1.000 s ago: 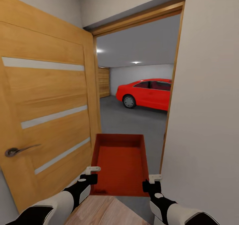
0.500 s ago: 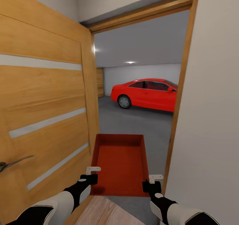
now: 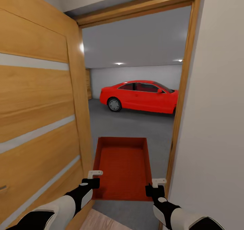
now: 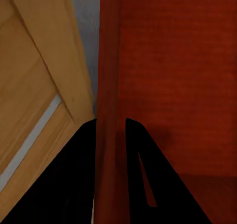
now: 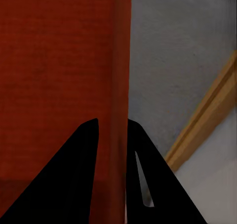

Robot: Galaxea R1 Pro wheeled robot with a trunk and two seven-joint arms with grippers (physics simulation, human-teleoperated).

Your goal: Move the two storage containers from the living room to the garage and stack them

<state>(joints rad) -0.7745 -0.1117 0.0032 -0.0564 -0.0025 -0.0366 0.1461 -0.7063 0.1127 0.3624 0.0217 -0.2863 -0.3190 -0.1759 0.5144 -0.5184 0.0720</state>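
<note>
In the doorway to the garage [image 3: 135,70], we carry one storage container [image 3: 122,167] out in front of us, level, its far end over the dark grey floor [image 3: 132,128]. To our left stands the open wooden door [image 3: 37,111]. Our left gripper [image 3: 93,176] is clamped on the container's left wall [image 4: 107,85], one finger on each side of it. Our right gripper [image 3: 156,184] grips the right wall [image 5: 121,75] the same way. Through the door frame [image 3: 181,98], a red car [image 3: 139,96] is parked well ahead before a white wall. A white wall [image 3: 217,104] fills our right side.
</note>
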